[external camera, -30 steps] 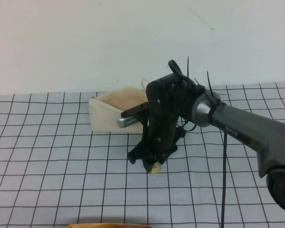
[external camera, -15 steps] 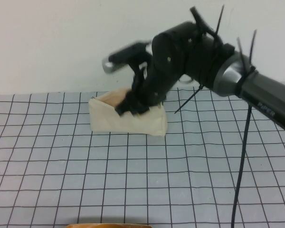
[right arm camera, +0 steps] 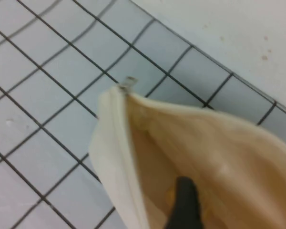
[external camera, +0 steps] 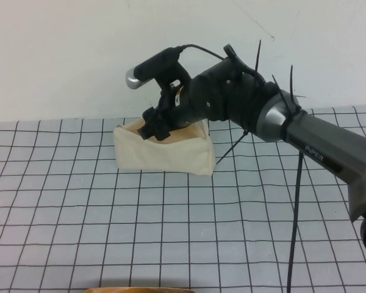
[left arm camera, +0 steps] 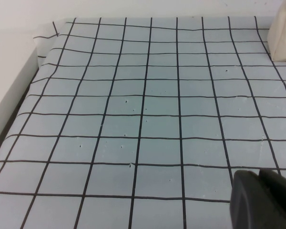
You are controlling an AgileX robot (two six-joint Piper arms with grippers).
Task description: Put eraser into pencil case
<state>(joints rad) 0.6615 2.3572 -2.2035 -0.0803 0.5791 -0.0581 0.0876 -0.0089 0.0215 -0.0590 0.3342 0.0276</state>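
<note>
The cream pencil case (external camera: 165,155) stands open on the grid mat near the back wall. My right gripper (external camera: 157,126) hangs tilted over its open mouth, fingertips just inside the rim. In the right wrist view the pinkish-beige lining (right arm camera: 229,152) fills the lower right and one dark fingertip (right arm camera: 183,202) points into it. A sliver of pale yellow, the eraser (right arm camera: 169,195), shows beside that fingertip, and the gripper looks shut on it. My left gripper (left arm camera: 264,200) is shut and empty low over the mat, far from the case, whose corner shows in the left wrist view (left arm camera: 283,38).
The grid mat (external camera: 110,232) covers the table up to the white wall (external camera: 79,55). An orange-brown rim (external camera: 137,289) peeks in at the front edge. A black cable (external camera: 293,232) hangs from the right arm. The mat's side edge (left arm camera: 43,52) shows in the left wrist view.
My right gripper lifted the eraser off the mat in front of the case, swung up and back, and now its fingertips sit higher, at the case's open mouth.
</note>
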